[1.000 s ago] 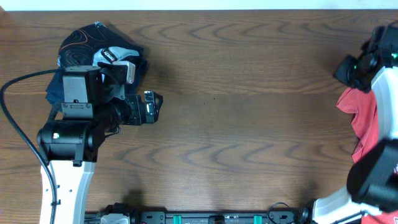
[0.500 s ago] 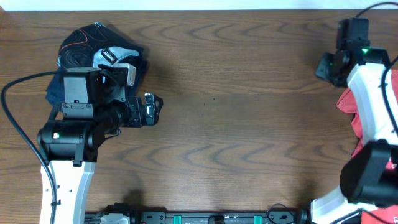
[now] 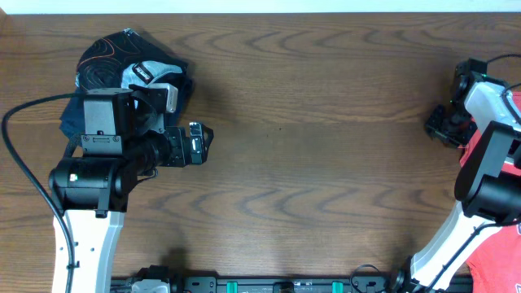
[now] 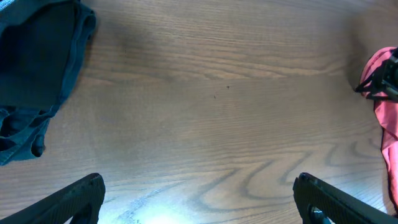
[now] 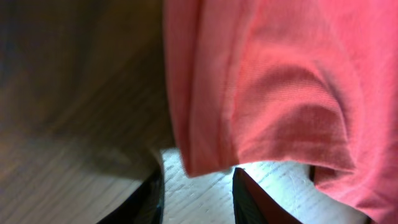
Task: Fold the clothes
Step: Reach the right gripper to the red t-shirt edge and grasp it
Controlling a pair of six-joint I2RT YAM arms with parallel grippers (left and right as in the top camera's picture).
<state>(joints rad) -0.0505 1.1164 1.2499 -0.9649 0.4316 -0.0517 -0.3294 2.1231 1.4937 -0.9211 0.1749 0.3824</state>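
The coral-red T-shirt (image 3: 501,259) lies at the table's right edge, mostly hidden under my right arm in the overhead view. It fills the upper right of the right wrist view (image 5: 273,87) and shows at the right edge of the left wrist view (image 4: 387,112). My right gripper (image 3: 444,126) is low at the shirt's left edge. Its fingers (image 5: 196,199) are apart, with a shirt fold hanging just above the gap and bare table showing between them. My left gripper (image 3: 199,142) is open and empty over bare wood; its fingers also show in the left wrist view (image 4: 199,199). The chest lettering is out of view.
A pile of navy and black garments with a grey-white patterned piece (image 3: 130,69) lies at the back left, partly under my left arm, and shows in the left wrist view (image 4: 37,62). The brown wooden table (image 3: 326,163) spans the views.
My right arm swung from the far right edge toward the front and came down at the shirt's left edge. More of the shirt's left edge is now hidden under it. The left arm has not moved.
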